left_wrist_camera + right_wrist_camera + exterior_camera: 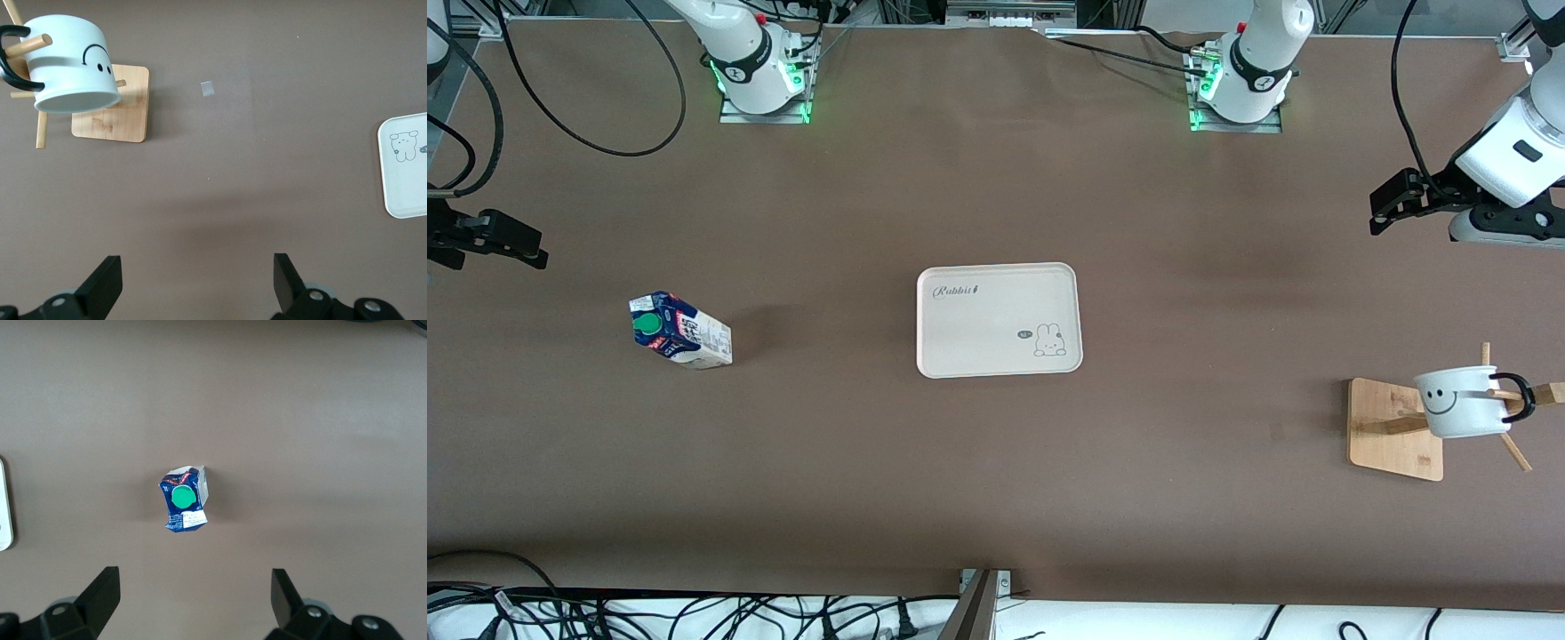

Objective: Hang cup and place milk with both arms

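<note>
the desk (pixel 996 178) is covered by a flat, matte brown sheet. near its middle a rectangular cream tray (pixel 999 320) with rounded corners and a low raised rim is laid, printed with a small rabbit drawing and the script word "rabbit".

the milk (pixel 680 331), a small carton with a dark blue gabled top, a round green cap and white printed sides, is stood on the desk toward the right arm's end, well apart from the tray. in the right wrist view it (pixel 185 498) is seen from above, the cap in the middle of the creased blue top.

toward the left arm's end a wooden cup rack (pixel 1394 428) is stood, made of a square, pale board base with thin round pegs. the cup (pixel 1463 402), a smooth white mug with a black smiley face, is hung on one peg by its black loop handle, its body tilted over the base. in the left wrist view the peg is seen passed through the handle of the cup (pixel 70 63).

the left end effector (pixel 1392 203) is held over bare desk at the left arm's end, its flat black fingers (pixel 107 283) spread apart, nothing between them. the right end effector (pixel 511 242) is held over bare desk at the right arm's end, its fingers (pixel 103 590) likewise parted and unloaded.
</note>
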`<state>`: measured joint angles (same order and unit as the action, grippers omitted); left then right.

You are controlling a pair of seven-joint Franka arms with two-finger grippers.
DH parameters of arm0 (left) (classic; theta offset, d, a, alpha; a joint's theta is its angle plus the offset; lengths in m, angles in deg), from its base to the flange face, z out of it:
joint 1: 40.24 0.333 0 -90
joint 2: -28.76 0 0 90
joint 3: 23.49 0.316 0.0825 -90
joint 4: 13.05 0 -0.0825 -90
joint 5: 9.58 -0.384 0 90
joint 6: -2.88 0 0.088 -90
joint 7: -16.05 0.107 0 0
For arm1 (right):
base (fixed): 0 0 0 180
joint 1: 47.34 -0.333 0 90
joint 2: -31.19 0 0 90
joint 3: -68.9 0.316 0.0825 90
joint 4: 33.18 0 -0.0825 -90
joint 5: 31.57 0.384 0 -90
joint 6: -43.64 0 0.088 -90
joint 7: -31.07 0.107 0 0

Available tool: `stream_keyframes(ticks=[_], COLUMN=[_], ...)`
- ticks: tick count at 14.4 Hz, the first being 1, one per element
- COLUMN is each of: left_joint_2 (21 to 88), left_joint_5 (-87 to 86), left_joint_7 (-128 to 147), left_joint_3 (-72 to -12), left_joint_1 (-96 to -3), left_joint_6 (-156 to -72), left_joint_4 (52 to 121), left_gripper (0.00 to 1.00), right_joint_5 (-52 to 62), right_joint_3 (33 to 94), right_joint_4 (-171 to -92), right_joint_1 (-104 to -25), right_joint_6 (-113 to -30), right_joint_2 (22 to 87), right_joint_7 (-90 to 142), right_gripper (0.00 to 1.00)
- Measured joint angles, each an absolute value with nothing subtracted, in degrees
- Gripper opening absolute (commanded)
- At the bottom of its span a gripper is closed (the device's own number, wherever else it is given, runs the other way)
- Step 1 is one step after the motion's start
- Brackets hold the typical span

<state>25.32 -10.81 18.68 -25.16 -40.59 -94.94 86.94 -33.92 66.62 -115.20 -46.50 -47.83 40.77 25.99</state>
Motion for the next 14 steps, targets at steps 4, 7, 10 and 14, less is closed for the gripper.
stream_keyframes(ticks=[4, 7, 10, 14], left_joint_2=[25.34, 25.35, 25.35, 25.35], left_joint_5=[-10.81, -10.81, -10.81, -10.81], left_joint_7=[18.68, 18.68, 18.68, 18.68], left_joint_3=[-25.16, -25.17, -25.16, -25.17], left_joint_1=[-40.59, -40.59, -40.60, -40.60], left_joint_6=[-94.94, -94.94, -94.94, -94.94], left_joint_4=[86.91, 86.90, 86.89, 86.87], left_gripper=[1.00, 1.00, 1.00, 1.00], right_joint_5=[-33.92, -33.92, -33.92, -33.92], right_joint_3=[66.67, 66.67, 66.67, 66.67], right_joint_4=[-115.19, -115.19, -115.19, -115.19], right_joint_1=[-46.51, -46.51, -46.51, -46.51], right_joint_6=[-46.95, -46.78, -46.76, -46.74], right_joint_2=[40.77, 40.77, 40.77, 40.77], right_joint_7=[25.99, 25.99, 25.99, 25.99], right_gripper=[1.00, 1.00, 1.00, 1.00])
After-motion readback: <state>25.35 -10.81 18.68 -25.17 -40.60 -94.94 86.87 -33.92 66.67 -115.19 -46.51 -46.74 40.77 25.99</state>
